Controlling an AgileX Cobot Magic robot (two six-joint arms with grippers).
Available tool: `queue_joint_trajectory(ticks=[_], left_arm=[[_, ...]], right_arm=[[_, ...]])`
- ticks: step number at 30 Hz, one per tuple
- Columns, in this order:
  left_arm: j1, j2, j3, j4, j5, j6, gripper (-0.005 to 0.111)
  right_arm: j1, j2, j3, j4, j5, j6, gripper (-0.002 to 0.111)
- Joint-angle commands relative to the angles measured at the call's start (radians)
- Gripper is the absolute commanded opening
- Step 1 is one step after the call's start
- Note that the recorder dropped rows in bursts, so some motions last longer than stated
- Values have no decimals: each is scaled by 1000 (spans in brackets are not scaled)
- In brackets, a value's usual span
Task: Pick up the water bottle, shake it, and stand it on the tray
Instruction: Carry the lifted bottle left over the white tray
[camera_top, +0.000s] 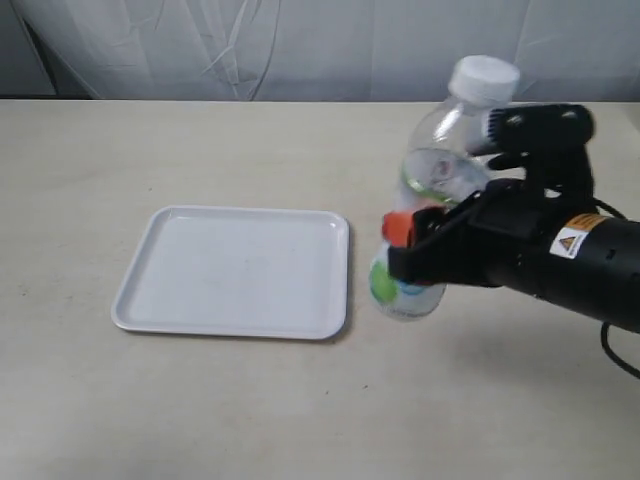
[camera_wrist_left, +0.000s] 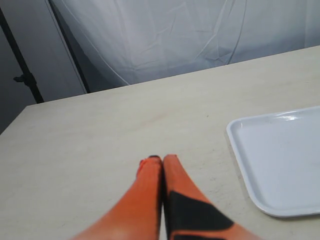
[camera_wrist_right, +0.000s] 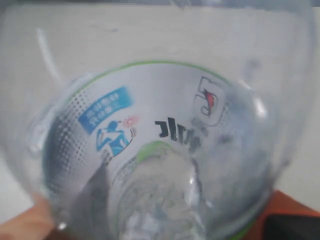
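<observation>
The water bottle (camera_top: 440, 175), clear with a white cap and a white-and-green label, hangs in the air to the right of the tray, tilted with its cap up and to the right. My right gripper (camera_top: 420, 245) is shut on its lower body, orange fingertips on either side. In the right wrist view the water bottle (camera_wrist_right: 155, 135) fills the picture, its label with a blue patch and dark characters facing me. The white tray (camera_top: 235, 272) lies flat and empty on the table. My left gripper (camera_wrist_left: 161, 160) is shut on nothing, high over the table beside the tray (camera_wrist_left: 280, 160).
A beige tabletop (camera_top: 200, 150) stretches around the tray. White cloth (camera_top: 300, 45) hangs behind the far edge. A dark stand (camera_wrist_left: 22, 75) rises beyond the table in the left wrist view.
</observation>
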Motion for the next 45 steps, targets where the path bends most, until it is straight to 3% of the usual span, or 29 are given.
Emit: queue_joint_trajectory(ticks=[1,4,6,10,11,17,23,27,29,33,36,38,39,40,41,43,44,45], left_arm=[[0,-5,4,-3,-7,-3,0],[0,-5,4,-3,-7,-3,0],[0,-5,4,-3,-7,-3,0],[0,-5,4,-3,-9,-3,0],[0,-5,4,-3,-9,-3,0],[0,-5,4,-3,-9,-3,0],[0,-5,4,-3,-9,-3,0],[0,-5,4,-3,-9,-3,0],[0,-5,4,-3,-9,-3,0],[0,-5,4,-3,-9,-3,0],[0,-5,4,-3,-9,-3,0],[0,-5,4,-3,-9,-3,0],[0,-5,4,-3,-9,-3,0],[0,-5,4,-3,-9,-3,0],[0,-5,4,-3,-9,-3,0],[0,-5,4,-3,-9,-3,0],[0,-5,4,-3,-9,-3,0],[0,-5,4,-3,-9,-3,0]], right_arm=[[66,-48,-81,-310,160,14,-1],[-23,-55,-81,-182,5,230,-1],[0,-55,-92,-135,-19,289,-1],[149,-87,-162,-450,136,198,-1],[141,-97,-175,-527,179,216,-1],[-129,-86,-200,-549,250,692,-1],[10,-111,-200,-528,120,640,-1],[-82,-111,-200,-518,164,686,-1],[-76,-96,-200,-466,181,701,-1],[24,-113,-200,-569,240,449,-1],[-112,-100,-200,-588,237,708,-1],[-38,-99,-200,-562,235,644,-1],[38,-123,-200,-583,215,506,-1],[41,-148,-200,-638,253,428,-1],[9,-150,-200,-670,283,471,-1],[-135,-133,-200,-728,358,844,-1],[-141,-126,-200,-680,349,871,-1],[-100,-125,-200,-617,311,780,-1]])
